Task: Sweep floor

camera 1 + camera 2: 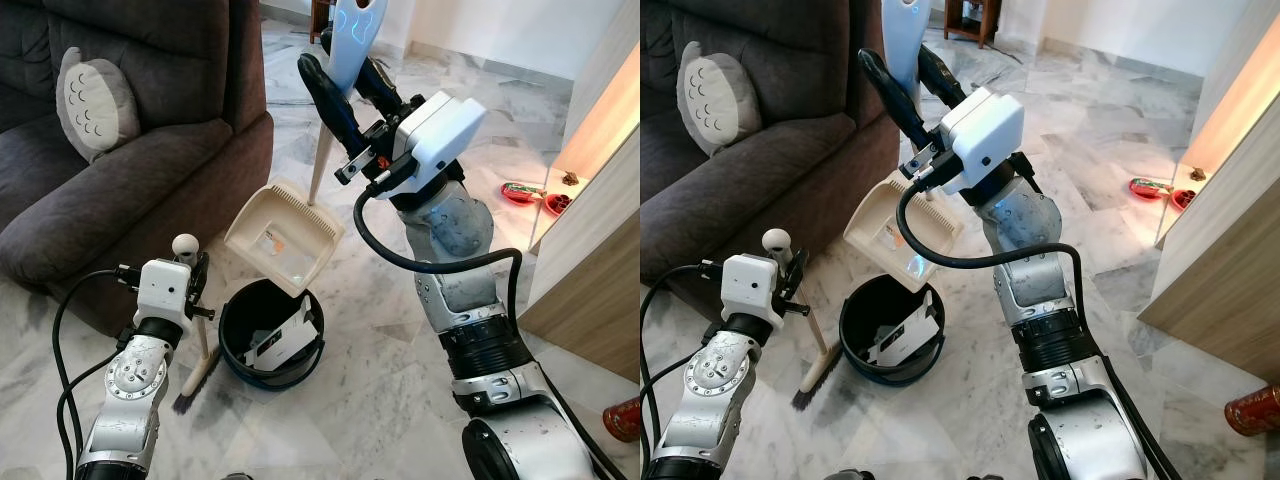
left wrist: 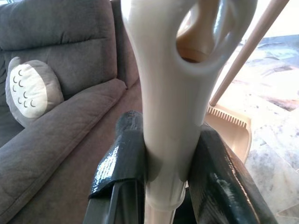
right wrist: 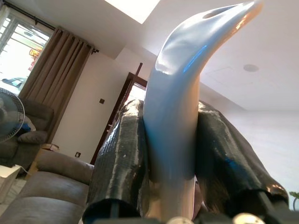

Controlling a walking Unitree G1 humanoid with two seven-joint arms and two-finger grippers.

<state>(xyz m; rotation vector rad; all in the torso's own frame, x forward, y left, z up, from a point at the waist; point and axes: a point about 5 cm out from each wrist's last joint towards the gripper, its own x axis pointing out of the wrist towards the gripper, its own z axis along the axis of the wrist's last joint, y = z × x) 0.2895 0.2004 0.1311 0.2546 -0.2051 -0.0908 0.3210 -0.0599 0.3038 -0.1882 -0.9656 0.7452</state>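
My right gripper is shut on the pale top grip of a long-handled cream dustpan. The pan hangs tilted, its lip over a black round bin that holds a white scrap. A small scrap with an orange mark lies inside the pan. My left gripper is shut on the cream handle of a small broom just below its round knob. The broom stands upright with its bristles on the marble floor, just left of the bin.
A dark grey sofa with a grey cushion stands close on the left. A wooden cabinet lines the right side. Small red dishes lie near it, and a red can sits at the lower right.
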